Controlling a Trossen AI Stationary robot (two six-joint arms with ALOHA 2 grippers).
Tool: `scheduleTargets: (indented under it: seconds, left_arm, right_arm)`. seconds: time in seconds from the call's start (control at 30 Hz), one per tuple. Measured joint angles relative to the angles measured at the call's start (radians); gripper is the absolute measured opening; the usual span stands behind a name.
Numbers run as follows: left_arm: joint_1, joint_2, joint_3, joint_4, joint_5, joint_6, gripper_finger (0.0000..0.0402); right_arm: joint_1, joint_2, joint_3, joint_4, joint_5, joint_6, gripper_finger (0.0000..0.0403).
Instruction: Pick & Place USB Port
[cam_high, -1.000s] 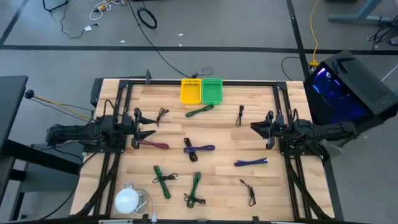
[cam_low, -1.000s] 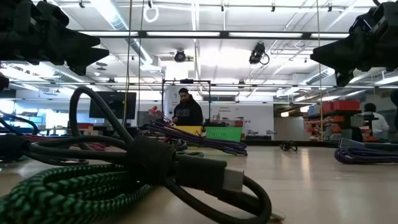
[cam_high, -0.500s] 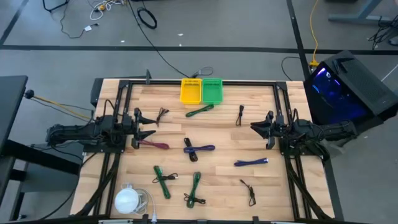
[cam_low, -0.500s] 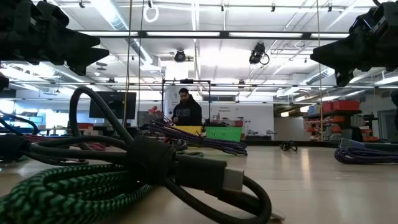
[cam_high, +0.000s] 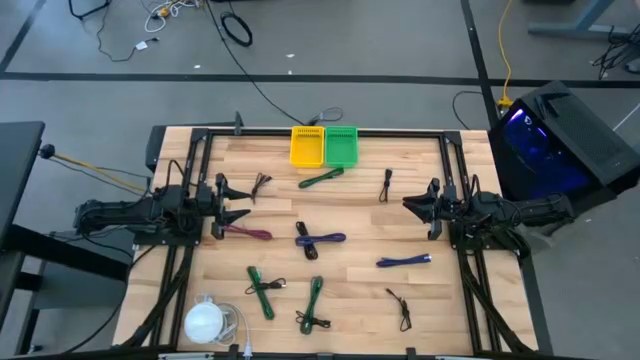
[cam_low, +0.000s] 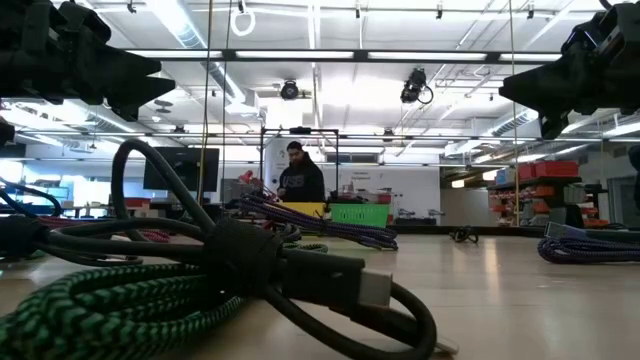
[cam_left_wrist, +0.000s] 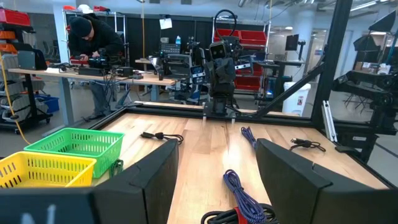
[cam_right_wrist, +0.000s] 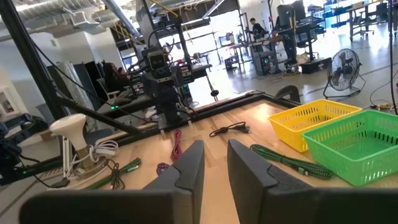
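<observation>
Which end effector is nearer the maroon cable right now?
Left. The left end effector hovers just beside the maroon cable; the right end effector waits across the table.

Cable connector types (cam_high: 402, 306) too small

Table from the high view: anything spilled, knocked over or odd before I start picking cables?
Nothing stands out. The yellow mesh basket and green mesh basket sit upright, side by side at the far edge of the wooden table. Loose cables lie scattered flat. Left end effector and right end effector are both open.

Left end effector (cam_high: 243, 201) and right end effector (cam_high: 408, 203) (both open) at table sides
</observation>
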Motion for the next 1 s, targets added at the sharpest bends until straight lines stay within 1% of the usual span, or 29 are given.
scheduleTargets:
  seconds: [0.37, 0.5, 0.57, 0.67, 0.87, 1.0]
  left_arm:
    - [0.0, 0.0, 0.0, 0.0, 0.0, 0.004, 0.022]
    - [0.001, 0.0, 0.0, 0.02, -0.035, 0.212, 0.022]
    - [0.001, 0.0, 0.0, 0.016, -0.038, 0.258, 0.022]
    - [0.001, 0.0, 0.0, 0.016, -0.038, 0.251, 0.022]
    - [0.001, 0.0, 0.0, 0.016, -0.038, 0.177, 0.022]
    - [0.001, 0.0, 0.0, 0.016, -0.037, 0.145, 0.022]
  right_arm:
    - [0.0, 0.0, 0.0, 0.0, 0.0, 0.0, 0.0075]
    - [0.0, 0.0, 0.0, 0.0, 0.0, 0.0, 0.0075]
    - [0.0, 0.0, 0.0, 0.0, 0.0, 0.0, 0.0075]
    - [0.0, 0.0, 0.0, 0.0, 0.0, -0.002, 0.0075]
    - [0.0, 0.0, 0.0, 0.002, 0.0, -0.01, 0.0075]
    - [-0.001, 0.0, 0.0, 0.06, 0.001, 0.011, 0.0075]
